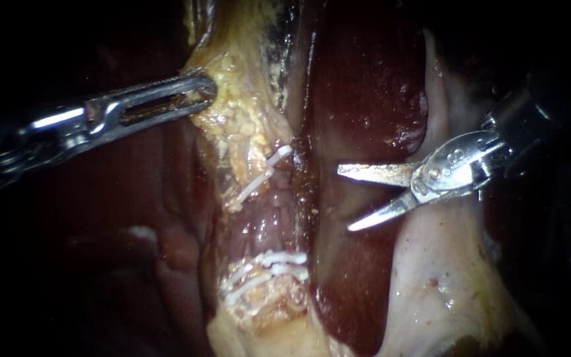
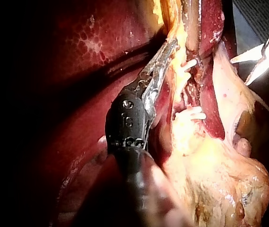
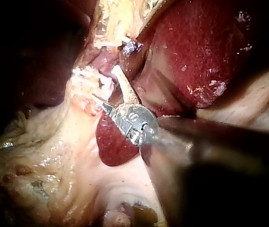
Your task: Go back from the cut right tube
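Mostly done, I judge: my right instrument (image 1: 345, 198) sits right of the clipped tube (image 1: 269, 221), jaws wide apart and empty; only more distance is left. Meanwhile my left instrument (image 1: 206, 87) clamps fatty tissue (image 1: 246, 125).

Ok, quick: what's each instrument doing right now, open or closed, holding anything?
Left instrument: closed on the yellow tissue.
Right instrument: blades open, holding nothing.
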`<move>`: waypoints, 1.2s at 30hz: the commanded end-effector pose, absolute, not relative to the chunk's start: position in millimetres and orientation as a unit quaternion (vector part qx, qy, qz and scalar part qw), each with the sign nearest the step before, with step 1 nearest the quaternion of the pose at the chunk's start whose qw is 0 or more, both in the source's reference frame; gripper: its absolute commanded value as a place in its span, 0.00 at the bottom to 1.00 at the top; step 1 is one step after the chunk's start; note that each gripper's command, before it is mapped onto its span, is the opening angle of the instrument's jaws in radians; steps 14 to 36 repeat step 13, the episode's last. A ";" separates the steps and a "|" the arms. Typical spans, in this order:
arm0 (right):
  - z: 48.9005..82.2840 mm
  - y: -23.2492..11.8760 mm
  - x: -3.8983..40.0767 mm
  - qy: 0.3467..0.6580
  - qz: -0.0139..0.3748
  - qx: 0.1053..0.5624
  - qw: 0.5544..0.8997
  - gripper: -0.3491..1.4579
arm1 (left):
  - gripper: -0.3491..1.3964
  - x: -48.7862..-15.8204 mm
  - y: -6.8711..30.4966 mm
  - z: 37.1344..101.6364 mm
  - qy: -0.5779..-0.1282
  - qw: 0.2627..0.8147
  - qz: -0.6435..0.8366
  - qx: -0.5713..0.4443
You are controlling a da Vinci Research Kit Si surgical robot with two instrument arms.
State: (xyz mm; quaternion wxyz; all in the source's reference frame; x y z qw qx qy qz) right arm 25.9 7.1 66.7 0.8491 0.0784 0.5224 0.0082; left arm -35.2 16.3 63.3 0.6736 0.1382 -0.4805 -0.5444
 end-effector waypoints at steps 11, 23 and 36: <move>66.6 7.2 25.8 0.522 0.008 0.078 0.849 0.98 | 0.00 -35.5 16.2 63.6 -0.482 0.674 -0.543 0.139; 66.6 7.2 25.8 0.522 0.008 0.078 0.849 0.98 | 0.00 -35.5 16.2 63.6 -0.482 0.674 -0.543 0.139; 66.6 7.2 25.8 0.522 0.008 0.078 0.849 0.98 | 0.00 -35.5 16.2 63.6 -0.482 0.674 -0.543 0.139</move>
